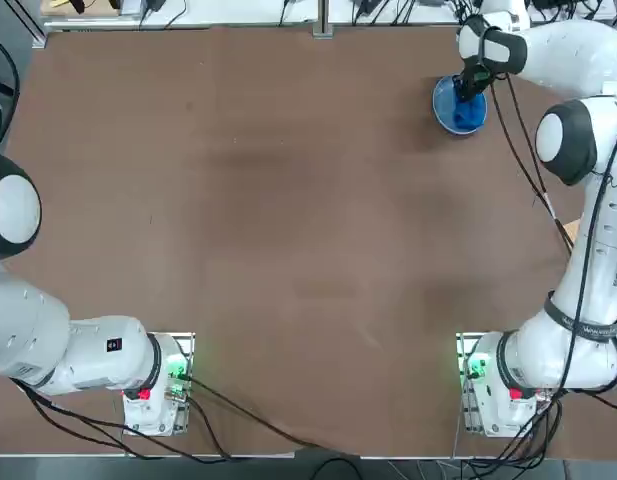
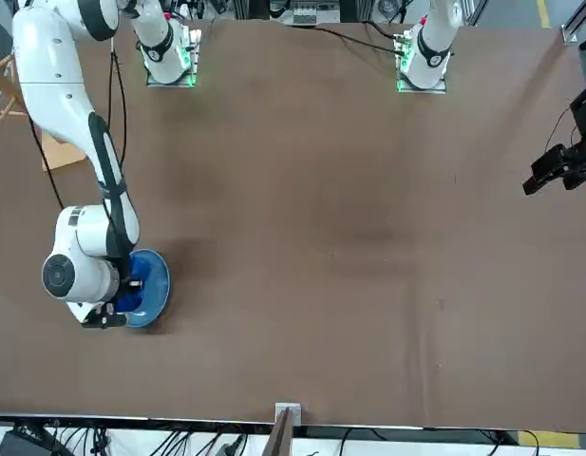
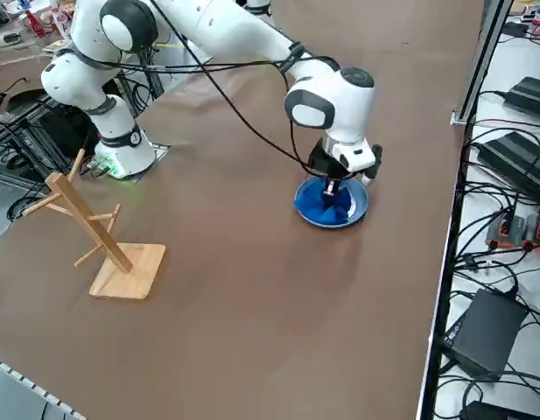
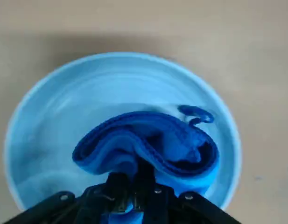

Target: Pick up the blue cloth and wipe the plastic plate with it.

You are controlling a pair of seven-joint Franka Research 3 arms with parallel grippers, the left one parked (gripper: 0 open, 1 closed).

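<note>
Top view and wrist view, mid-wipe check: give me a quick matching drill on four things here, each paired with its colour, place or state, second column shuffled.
Column one:
1. blue cloth
2. plastic plate
3. right gripper
4. wooden rack

Column two:
A. pale sky blue, round, on the brown table
B. shut, pinching fabric
C. upright near the table's edge, away from the plate
D. deep blue, bunched on the plate

Pairs: 1-D, 2-A, 3-B, 4-C
</note>
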